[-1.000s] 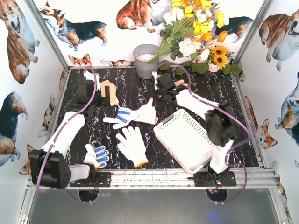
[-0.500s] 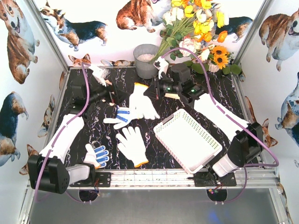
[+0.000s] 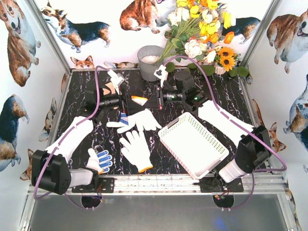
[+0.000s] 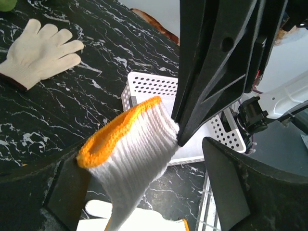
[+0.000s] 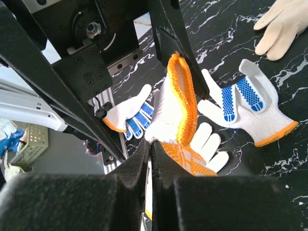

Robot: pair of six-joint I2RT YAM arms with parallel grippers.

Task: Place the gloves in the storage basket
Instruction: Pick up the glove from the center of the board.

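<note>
My right gripper (image 3: 153, 98) (image 5: 150, 144) is shut on the orange-edged cuff of a white glove (image 3: 143, 119) (image 5: 175, 103), which hangs above the table. My left gripper (image 3: 129, 101) (image 4: 139, 173) faces it, open. Its jaws stand on either side of that cuff (image 4: 127, 147), the right one apart from it. The white storage basket (image 3: 192, 142) (image 4: 149, 86) lies empty to the right. On the table lie a blue-dotted glove (image 3: 124, 120) (image 5: 250, 106), a plain white glove (image 3: 135, 150), another blue-dotted glove (image 3: 100, 160) (image 5: 130, 118) and a cream glove (image 4: 41, 50) (image 5: 284, 21).
A grey metal bucket (image 3: 150, 61) and a bunch of flowers (image 3: 202, 33) stand at the back. Printed walls close in the left, right and back sides. A metal rail (image 3: 159, 183) with both arm bases runs along the near edge.
The right gripper lifted the orange-cuffed glove off the table and carried it left. The left arm swung round to face it, and its jaws now straddle the cuff and have narrowed slightly.
</note>
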